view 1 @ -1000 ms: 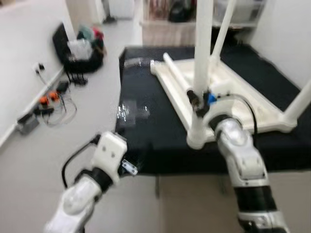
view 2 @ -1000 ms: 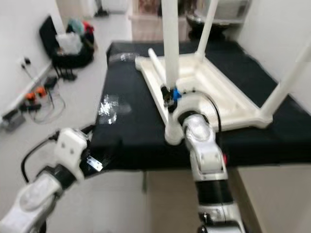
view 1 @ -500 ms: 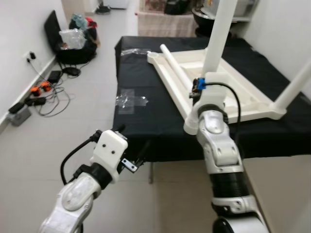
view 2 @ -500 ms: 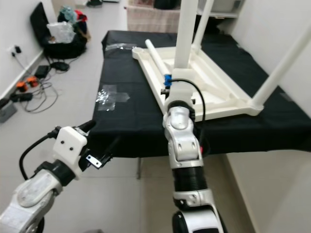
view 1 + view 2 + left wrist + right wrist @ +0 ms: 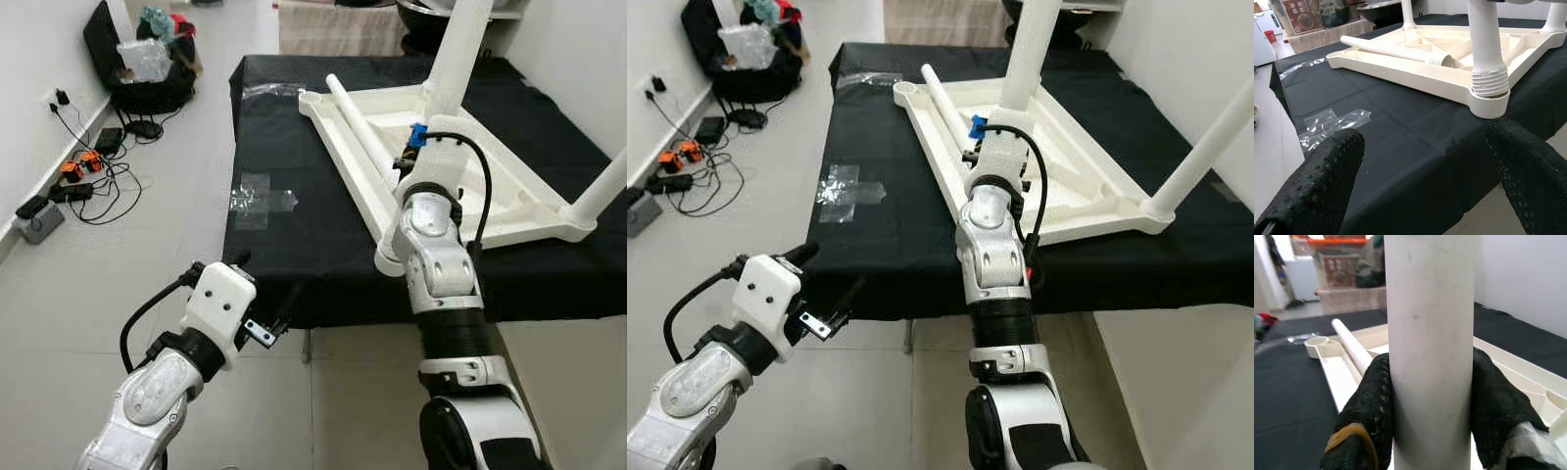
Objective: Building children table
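A cream children's table top (image 5: pixel 338 162) lies upside down on a black-covered surface (image 5: pixel 294 245). At its near corner a white leg (image 5: pixel 453 54) stands upright in its socket (image 5: pixel 1489 98). My right gripper (image 5: pixel 1430 396) is shut around this leg, with a black finger (image 5: pixel 1369 401) on each side. A loose leg (image 5: pixel 358 132) lies inside the top, and another fitted leg (image 5: pixel 607 186) rises at the right corner. My left gripper (image 5: pixel 1420 171) hangs open above the surface's near left corner, left of the socket, holding nothing.
A crumpled clear plastic piece (image 5: pixel 260 196) lies on the black cloth. Bags (image 5: pixel 147 69) and cables with a power strip (image 5: pixel 69 181) sit on the floor by the left wall. Open tiled floor (image 5: pixel 147 245) lies to the left of the surface.
The head view has tilted down and sharpened, so the whole scene has shifted. My right gripper stays shut on the upright leg. The left arm has barely moved.
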Controlling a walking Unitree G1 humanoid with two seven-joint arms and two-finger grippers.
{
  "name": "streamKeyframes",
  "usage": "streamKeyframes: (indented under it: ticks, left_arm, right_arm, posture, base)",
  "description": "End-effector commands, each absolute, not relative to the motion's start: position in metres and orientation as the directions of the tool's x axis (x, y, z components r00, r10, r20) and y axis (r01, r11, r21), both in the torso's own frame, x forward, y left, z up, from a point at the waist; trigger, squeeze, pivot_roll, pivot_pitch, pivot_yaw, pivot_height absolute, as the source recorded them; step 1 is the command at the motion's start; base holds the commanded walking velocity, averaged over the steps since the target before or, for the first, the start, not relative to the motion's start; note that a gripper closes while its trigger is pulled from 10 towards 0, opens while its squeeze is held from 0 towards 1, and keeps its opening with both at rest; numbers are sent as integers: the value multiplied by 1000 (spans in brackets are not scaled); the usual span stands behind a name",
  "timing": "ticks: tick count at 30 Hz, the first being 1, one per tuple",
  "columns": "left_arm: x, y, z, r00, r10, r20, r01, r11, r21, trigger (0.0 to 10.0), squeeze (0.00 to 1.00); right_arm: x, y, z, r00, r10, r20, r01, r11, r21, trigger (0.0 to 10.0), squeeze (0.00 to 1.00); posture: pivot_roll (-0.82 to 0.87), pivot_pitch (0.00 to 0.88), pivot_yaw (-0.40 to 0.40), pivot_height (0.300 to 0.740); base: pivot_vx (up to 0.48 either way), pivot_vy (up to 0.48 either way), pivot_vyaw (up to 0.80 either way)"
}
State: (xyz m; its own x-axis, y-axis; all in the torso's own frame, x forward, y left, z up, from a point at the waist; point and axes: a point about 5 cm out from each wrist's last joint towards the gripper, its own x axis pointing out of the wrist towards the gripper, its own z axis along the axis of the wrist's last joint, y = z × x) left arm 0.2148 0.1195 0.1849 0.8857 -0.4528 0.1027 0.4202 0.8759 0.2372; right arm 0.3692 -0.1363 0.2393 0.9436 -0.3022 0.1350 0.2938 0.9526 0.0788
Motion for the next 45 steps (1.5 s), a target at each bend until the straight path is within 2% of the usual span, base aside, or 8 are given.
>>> streamKeyframes:
  ticks: [1,11,16,31,32,33,44,45]
  left_arm:
    - [213,118,184,884,-459,94,427,872,240,10000,0]
    - [214,119,185,883,-460,94,428,870,244,10000,0]
    - [214,119,185,883,-461,93,428,870,245,10000,0]
    - [227,123,186,910,-409,61,386,893,231,10000,0]
    - [231,124,187,911,-408,57,386,893,231,10000,31]
    - [236,125,189,905,-421,57,399,887,232,10000,1000]
    - [274,122,205,874,-484,43,460,854,244,10000,1000]
    - [280,118,207,870,-492,39,468,847,253,10000,0]
  right_arm:
    - [369,-141,209,961,-275,16,271,955,121,0,0]
    - [370,-161,241,966,-1,258,-69,963,259,0,0]
    - [371,-165,244,960,16,279,-93,960,264,0,0]
    - [364,-176,304,802,217,557,-428,859,281,0,0]
    - [359,-167,308,764,286,578,-504,824,259,0,0]
    - [353,-158,309,726,358,587,-577,781,238,0,0]
    - [337,-128,286,634,528,565,-731,648,213,0,0]
    - [334,-124,284,623,544,562,-744,633,213,0,0]
  posture:
    - [79,79,-64,740]
    - [73,85,-54,740]
    - [73,85,-54,740]
    - [70,57,-44,740]
    - [68,47,-44,740]
    - [68,47,-44,740]
    - [66,42,-41,740]
    - [67,45,-38,740]
  base:
    - [0,0,0]
    - [0,0,0]
    - [0,0,0]
    - [0,0,0]
    - [0,0,0]
    - [0,0,0]
    - [0,0,0]
    - [0,0,0]
